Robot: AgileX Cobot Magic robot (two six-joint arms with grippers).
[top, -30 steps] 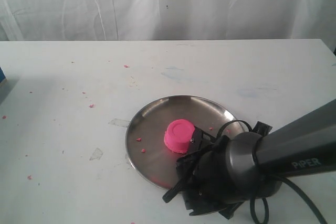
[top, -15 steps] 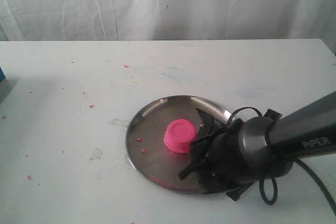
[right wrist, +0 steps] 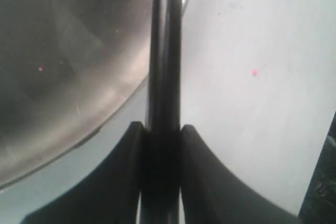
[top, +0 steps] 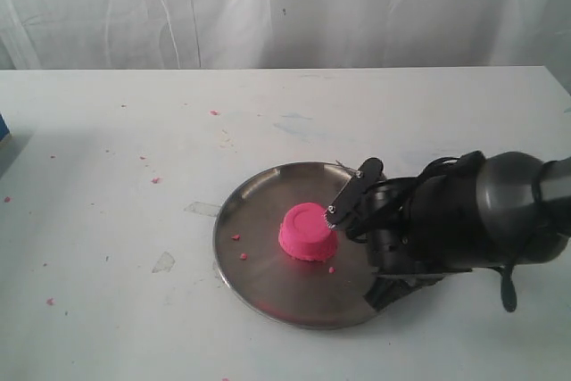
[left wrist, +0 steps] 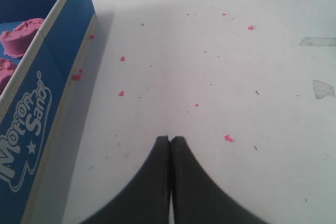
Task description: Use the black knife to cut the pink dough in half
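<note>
On the steel plate (top: 259, 283), the pink dough (top: 308, 231) sits whole. The right gripper (right wrist: 160, 129) clamps the black knife (right wrist: 165, 51), its tip at the plate's back rim. The left gripper (left wrist: 169, 141) hangs pinched closed, empty.

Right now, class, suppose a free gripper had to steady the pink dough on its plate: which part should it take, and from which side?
Probably the low sides of the pink dough, pinched from straight above. It is a flat-topped dome flaring at the base, sitting upright on the steel plate. Come down over its left half, because the right gripper, holding the black knife, crowds the dough's right edge.
</note>
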